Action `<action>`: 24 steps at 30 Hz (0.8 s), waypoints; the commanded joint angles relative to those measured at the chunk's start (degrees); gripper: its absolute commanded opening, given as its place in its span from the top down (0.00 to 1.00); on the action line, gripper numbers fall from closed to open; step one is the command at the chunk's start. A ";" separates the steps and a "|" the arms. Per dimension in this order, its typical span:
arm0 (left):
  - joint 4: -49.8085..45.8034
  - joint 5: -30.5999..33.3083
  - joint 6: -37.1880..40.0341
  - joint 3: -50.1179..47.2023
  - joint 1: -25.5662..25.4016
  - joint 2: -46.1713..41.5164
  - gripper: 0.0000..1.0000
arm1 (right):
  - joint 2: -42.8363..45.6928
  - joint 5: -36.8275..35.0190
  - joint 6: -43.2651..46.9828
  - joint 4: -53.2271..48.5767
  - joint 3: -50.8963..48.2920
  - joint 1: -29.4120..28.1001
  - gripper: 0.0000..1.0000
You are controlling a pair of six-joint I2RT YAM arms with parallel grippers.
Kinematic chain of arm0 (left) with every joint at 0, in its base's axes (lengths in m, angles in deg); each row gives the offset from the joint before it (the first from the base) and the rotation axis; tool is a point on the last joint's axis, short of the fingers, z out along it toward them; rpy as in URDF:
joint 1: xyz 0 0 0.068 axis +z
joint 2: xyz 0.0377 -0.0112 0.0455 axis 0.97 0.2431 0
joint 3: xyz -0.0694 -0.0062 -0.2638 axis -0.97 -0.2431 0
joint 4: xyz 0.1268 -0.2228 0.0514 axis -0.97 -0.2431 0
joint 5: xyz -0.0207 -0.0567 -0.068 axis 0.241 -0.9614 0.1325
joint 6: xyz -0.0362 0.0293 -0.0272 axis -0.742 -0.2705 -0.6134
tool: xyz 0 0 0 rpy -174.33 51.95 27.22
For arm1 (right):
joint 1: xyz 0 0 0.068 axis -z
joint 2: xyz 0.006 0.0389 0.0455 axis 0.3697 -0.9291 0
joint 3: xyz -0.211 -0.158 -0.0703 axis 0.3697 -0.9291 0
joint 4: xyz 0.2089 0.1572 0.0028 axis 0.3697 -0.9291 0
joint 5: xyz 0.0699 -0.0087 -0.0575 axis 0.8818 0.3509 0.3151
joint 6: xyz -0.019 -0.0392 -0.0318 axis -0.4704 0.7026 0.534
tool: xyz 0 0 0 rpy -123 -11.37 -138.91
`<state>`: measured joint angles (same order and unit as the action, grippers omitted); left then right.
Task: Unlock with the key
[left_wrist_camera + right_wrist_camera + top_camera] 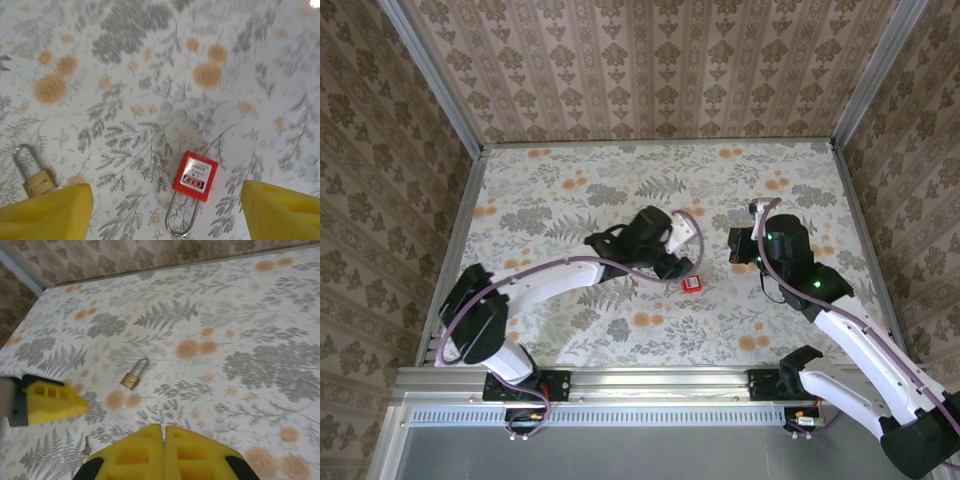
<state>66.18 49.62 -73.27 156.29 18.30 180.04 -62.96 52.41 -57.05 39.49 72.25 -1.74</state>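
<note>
A small red padlock (195, 176) with a silver shackle lies flat on the floral table (150, 75), and it is also seen from above (691, 284). My left gripper (167, 192) hovers over it, open, with one yellow finger on each side and neither touching it. In the top view the left gripper (672, 262) sits just up and left of the red padlock. A tiny silver key (86, 446) lies on the table near the left gripper's finger (50, 400). My right gripper (164, 432) is shut on nothing and sits to the right (738, 246).
A brass padlock (131, 379) with a silver shackle lies loose on the table, left of the red one (36, 179). Patterned walls and a metal frame (450, 230) close in the table on three sides.
</note>
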 commanded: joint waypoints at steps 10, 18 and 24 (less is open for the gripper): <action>-16.44 3.89 12.59 13.70 -4.71 17.18 0.20 | 6.45 -2.09 -1.80 -8.26 1.58 3.45 1.00; -19.12 1.98 14.13 19.72 -3.97 23.97 0.20 | 8.54 -1.58 -0.55 -10.10 2.36 4.10 1.00; -22.68 -0.29 14.65 23.65 -2.53 27.17 0.26 | 9.44 -1.18 -0.28 -10.51 2.37 4.45 1.00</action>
<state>47.27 51.52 -60.19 177.30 14.96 206.03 -54.43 51.08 -58.04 30.35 72.82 2.34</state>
